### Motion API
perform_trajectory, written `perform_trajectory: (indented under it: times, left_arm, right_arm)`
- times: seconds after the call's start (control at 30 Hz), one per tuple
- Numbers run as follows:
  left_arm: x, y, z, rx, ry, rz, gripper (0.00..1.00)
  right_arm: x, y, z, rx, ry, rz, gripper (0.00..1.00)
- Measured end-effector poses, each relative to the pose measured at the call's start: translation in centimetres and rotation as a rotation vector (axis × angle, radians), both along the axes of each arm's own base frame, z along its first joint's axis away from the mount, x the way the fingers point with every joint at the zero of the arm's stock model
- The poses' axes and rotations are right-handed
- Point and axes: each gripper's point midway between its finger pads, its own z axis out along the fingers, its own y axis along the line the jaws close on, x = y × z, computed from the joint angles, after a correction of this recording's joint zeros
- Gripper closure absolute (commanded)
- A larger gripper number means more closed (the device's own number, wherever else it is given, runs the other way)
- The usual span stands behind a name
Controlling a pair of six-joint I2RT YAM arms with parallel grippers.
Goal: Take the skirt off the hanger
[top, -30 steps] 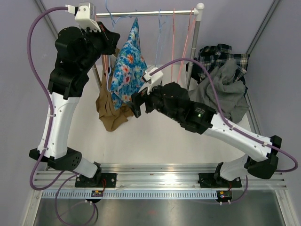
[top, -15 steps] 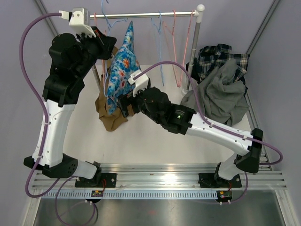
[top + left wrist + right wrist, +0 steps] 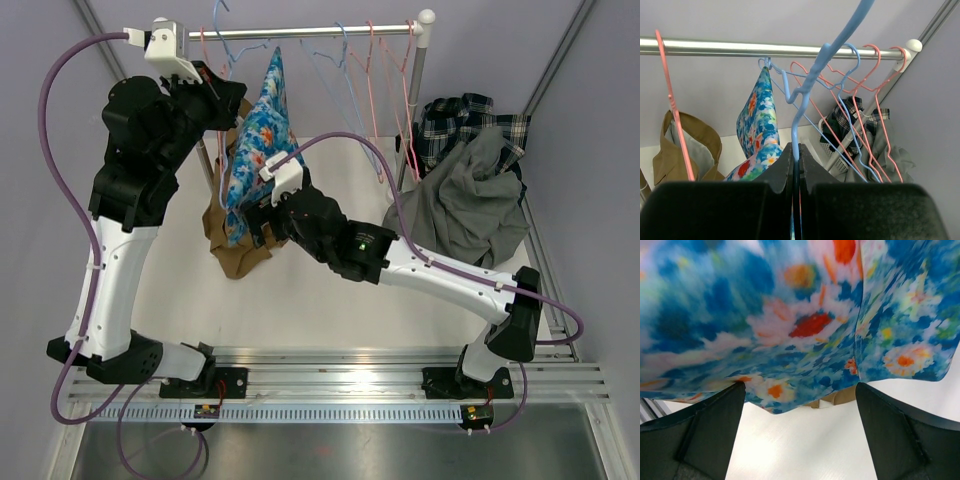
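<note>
The skirt (image 3: pixel 258 140), blue with bright flowers, hangs from a light blue hanger (image 3: pixel 812 85) on the metal rail (image 3: pixel 320 28). My left gripper (image 3: pixel 228 95) is up by the rail's left end. In the left wrist view it (image 3: pixel 796 150) is shut on the blue hanger's wire, with the skirt (image 3: pixel 757 125) just beyond its fingers. My right gripper (image 3: pixel 255 215) is at the skirt's lower edge. In the right wrist view its jaws (image 3: pixel 800 385) stand wide open, and the skirt's hem (image 3: pixel 790 315) hangs between and above the two fingers.
A brown garment (image 3: pixel 232 240) hangs at the rail's left, behind the skirt. Empty pink and blue hangers (image 3: pixel 375 90) dangle along the rail. A heap of grey and plaid clothes (image 3: pixel 470 190) fills a basket at the right. The rack's upright post (image 3: pixel 412 110) stands next to it.
My right arm has reached left and forward, bringing its open gripper down to the skirt's hem. The skirt and my left gripper have shifted slightly left.
</note>
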Motion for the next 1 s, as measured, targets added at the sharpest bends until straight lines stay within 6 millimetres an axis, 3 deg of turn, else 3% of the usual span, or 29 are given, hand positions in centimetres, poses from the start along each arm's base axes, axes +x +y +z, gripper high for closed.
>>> perform_trajectory:
  times: [0.3,0.7,0.87,1.0]
  left_arm:
    - [-0.1,0.1,-0.1,0.007,-0.004,0.001,1.0]
    - [0.0,0.3,-0.1,0.009,-0.006,0.013,1.0]
    - [0.0,0.3,-0.1,0.009,-0.006,0.013,1.0]
    - [0.0,0.3,-0.1,0.009,-0.005,0.013,1.0]
  right_arm:
    - [-0.5,0.5,2.1,0.048,-0.02,0.013,0.01]
    - [-3.1,2.0,2.1,0.051,-0.017,0.07,0.0]
    - [-2.9,2.0,1.8,0.041,-0.02,0.054,0.01]
    - [-2.3,1.9,1.1,0.013,-0.031,0.023,0.09]
